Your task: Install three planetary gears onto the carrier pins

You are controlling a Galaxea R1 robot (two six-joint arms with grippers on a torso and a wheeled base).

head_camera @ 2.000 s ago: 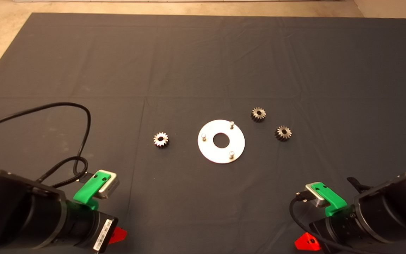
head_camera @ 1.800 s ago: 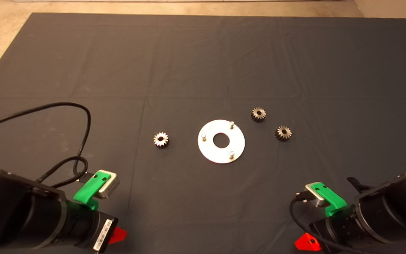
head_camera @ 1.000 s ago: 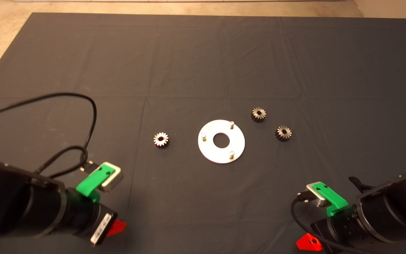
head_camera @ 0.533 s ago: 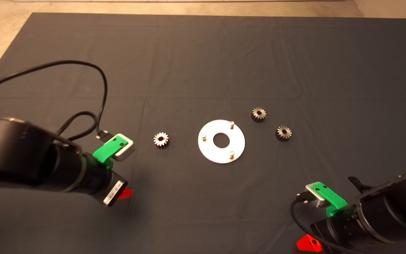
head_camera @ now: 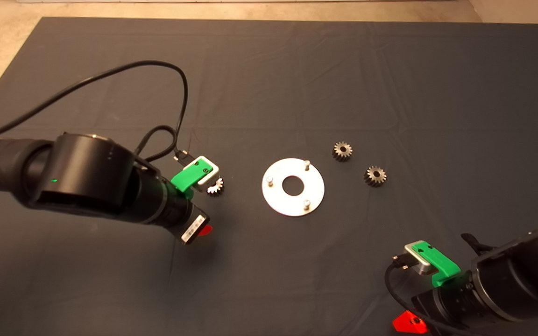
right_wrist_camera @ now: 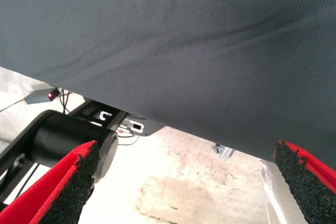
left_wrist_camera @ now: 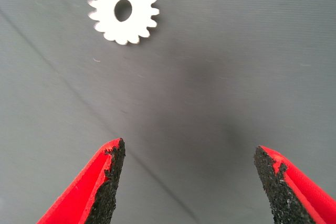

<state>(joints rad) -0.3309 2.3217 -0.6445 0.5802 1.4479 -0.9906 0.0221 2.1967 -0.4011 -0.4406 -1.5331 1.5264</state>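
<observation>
Now the left gripper [left_wrist_camera: 189, 182] hangs over the mat [head_camera: 269, 74] with its two red fingers [left_wrist_camera: 107, 174] spread wide and nothing between them, and the wrist view shows bare cloth in the gap with the pale gear [left_wrist_camera: 124, 10] lying flat ahead of the tips, off toward one finger rather than centred. From above, that gear [head_camera: 216, 187] peeks out just beside the green camera mount, on the left side of the mat's middle, near the disc [head_camera: 293, 187] but apart from it. By the look of it the step in hand is the reach for this first gear, so the gripper wants to carry on forward and across until the teeth sit square between the pads, then come straight down and close on opposite flanks, keeping the bore level for the pin. A skewed pinch on a toothed rim could flip it or let it skid on the cloth. All three carrier pins [head_camera: 307, 163] stand bare on the disc, and the two darker gears [head_camera: 342, 151] and [head_camera: 375, 176] lie loose just to its right, well clear of the working arm. Down at the mat's near right corner the right gripper [right_wrist_camera: 189, 182] waits, fingers apart, holding nothing.
</observation>
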